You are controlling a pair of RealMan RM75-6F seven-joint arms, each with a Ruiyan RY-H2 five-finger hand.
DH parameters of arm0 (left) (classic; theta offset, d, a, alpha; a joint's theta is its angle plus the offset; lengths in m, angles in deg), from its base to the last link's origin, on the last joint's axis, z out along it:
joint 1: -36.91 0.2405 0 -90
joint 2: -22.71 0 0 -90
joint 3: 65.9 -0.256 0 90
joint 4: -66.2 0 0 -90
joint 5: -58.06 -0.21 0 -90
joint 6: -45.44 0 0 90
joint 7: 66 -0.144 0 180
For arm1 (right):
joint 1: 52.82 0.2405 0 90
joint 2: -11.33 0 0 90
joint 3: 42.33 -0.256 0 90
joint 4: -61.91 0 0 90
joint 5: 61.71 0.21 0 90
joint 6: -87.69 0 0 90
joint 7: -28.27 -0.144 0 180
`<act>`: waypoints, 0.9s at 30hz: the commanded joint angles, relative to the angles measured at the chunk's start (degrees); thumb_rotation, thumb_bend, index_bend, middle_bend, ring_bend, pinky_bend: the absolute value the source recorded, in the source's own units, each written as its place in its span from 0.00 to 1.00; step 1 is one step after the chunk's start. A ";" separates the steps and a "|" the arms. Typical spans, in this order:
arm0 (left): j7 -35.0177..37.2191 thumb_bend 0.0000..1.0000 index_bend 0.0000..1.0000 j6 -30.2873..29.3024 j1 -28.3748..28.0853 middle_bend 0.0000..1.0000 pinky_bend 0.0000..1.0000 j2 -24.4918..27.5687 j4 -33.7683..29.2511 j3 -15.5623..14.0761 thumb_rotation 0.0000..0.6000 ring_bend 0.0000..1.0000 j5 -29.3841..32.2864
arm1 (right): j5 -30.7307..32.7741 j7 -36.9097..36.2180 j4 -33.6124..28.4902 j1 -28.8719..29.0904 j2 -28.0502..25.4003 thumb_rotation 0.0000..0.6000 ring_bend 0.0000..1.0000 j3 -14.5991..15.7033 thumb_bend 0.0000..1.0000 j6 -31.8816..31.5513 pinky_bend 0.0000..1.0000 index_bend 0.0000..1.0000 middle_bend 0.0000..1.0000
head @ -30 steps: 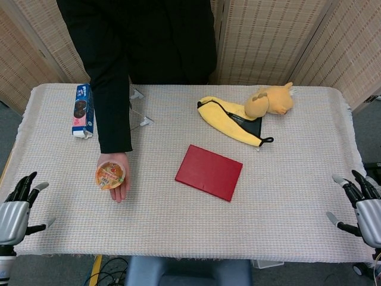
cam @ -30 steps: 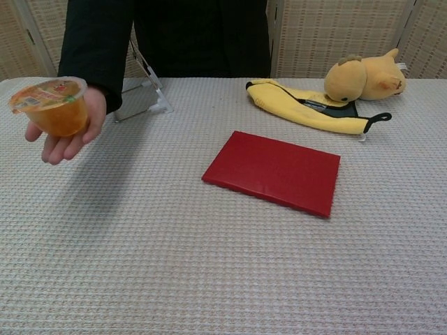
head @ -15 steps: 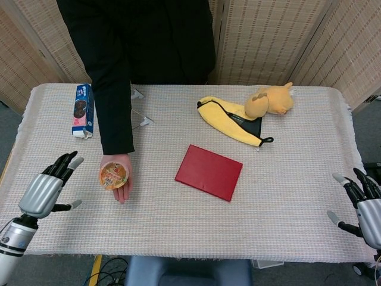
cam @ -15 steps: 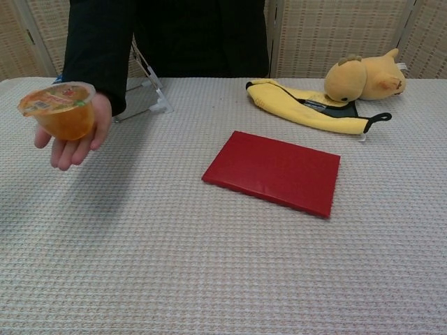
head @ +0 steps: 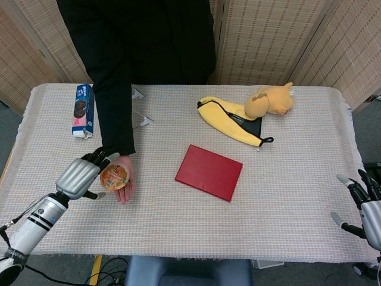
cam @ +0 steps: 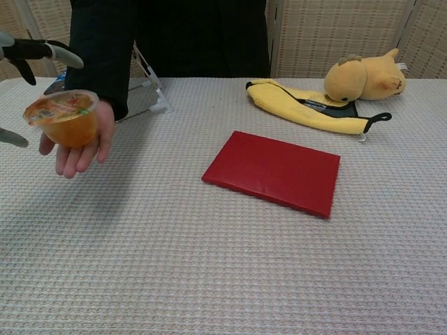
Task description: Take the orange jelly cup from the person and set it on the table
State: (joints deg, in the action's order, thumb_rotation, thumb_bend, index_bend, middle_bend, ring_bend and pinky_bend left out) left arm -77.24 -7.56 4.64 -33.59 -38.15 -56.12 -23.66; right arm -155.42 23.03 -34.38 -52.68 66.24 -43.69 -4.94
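The orange jelly cup point(head: 115, 177) point(cam: 63, 119) sits in the person's open palm point(head: 124, 185) point(cam: 82, 148), held above the table's left side. My left hand point(head: 79, 176) is right beside the cup on its left, fingers spread apart, with fingertips point(cam: 42, 50) reaching over the cup's top and a thumb tip below at the left edge. Whether it touches the cup is unclear; it does not grip it. My right hand point(head: 364, 205) hangs open off the table's right front corner, holding nothing.
A red book point(head: 209, 172) lies mid-table. A yellow plush toy point(head: 247, 116) lies at the back right. A blue-and-pink snack box point(head: 83, 111) lies at the back left beside the person's arm point(head: 112, 89). A small stand point(cam: 147, 94) sits behind the sleeve.
My left hand has swung in from the table's front-left corner up to the cup. The person's hand with the cup has shifted slightly right and lower. My right hand barely moved.
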 commanded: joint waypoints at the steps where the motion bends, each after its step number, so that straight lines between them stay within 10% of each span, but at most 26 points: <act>1: -2.12 0.10 0.15 0.98 -1.23 0.00 0.29 -1.01 0.16 -0.16 1.00 0.01 1.57 | 0.22 -0.24 0.29 -0.03 0.15 1.00 0.07 -0.01 0.21 0.15 0.16 0.14 0.24; 11: -4.36 0.16 0.23 1.80 -3.78 0.02 0.29 -4.24 1.59 -0.68 1.00 0.06 3.73 | 1.02 -0.81 1.01 -0.03 0.49 1.00 0.08 -0.08 0.21 0.78 0.17 0.14 0.26; 19: -3.37 0.22 0.56 -5.53 -3.36 0.46 0.75 -10.59 8.14 -0.83 1.00 0.48 -0.94 | 1.52 -1.40 1.69 -0.16 0.76 1.00 0.08 -0.14 0.21 0.96 0.17 0.14 0.26; 27: -0.39 0.22 0.59 -12.69 -0.30 0.50 0.78 -8.85 7.34 -2.76 1.00 0.51 -6.17 | 1.55 -1.86 2.12 -0.29 0.98 1.00 0.08 -0.16 0.21 0.86 0.17 0.14 0.26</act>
State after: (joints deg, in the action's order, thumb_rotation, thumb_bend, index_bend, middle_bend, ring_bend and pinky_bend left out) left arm -78.41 -18.89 3.37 -43.32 -29.99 -58.19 -28.59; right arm -153.87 21.17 -32.26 -52.97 67.23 -43.85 -4.07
